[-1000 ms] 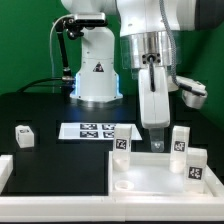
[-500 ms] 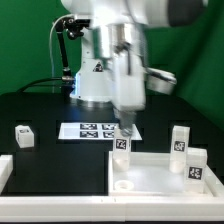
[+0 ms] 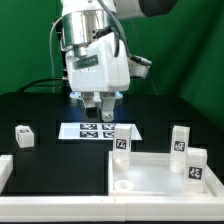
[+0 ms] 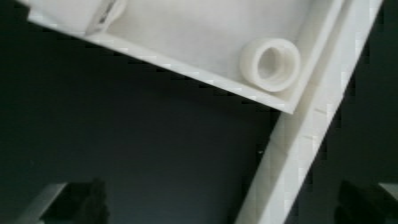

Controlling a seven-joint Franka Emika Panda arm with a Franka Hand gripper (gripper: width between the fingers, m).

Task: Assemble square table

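The square table slab (image 3: 165, 176) lies at the exterior view's lower right, white, with a raised rim and a round socket (image 3: 123, 184) in its near corner. Small tagged leg blocks stand around it: one (image 3: 122, 142) at its back corner, one (image 3: 180, 141) behind it on the exterior view's right, one (image 3: 197, 167) on its right side and one (image 3: 23, 135) far off on the exterior view's left. My gripper (image 3: 101, 113) hangs open and empty over the bare table, left of the slab in the exterior view. The wrist view shows a slab corner with a socket (image 4: 272, 65) and its rim (image 4: 299, 130); my gripper (image 4: 228, 205) holds nothing.
White border rails run along the front (image 3: 90, 208) and the exterior view's left (image 3: 5, 172). The robot's base (image 3: 96, 75) stands behind the marker board, with cables trailing beside it. The table top is black.
The arm has swung from above the slab's back edge toward the exterior view's left and back, and now hangs over the bare table left of the slab. The jaws stayed open.
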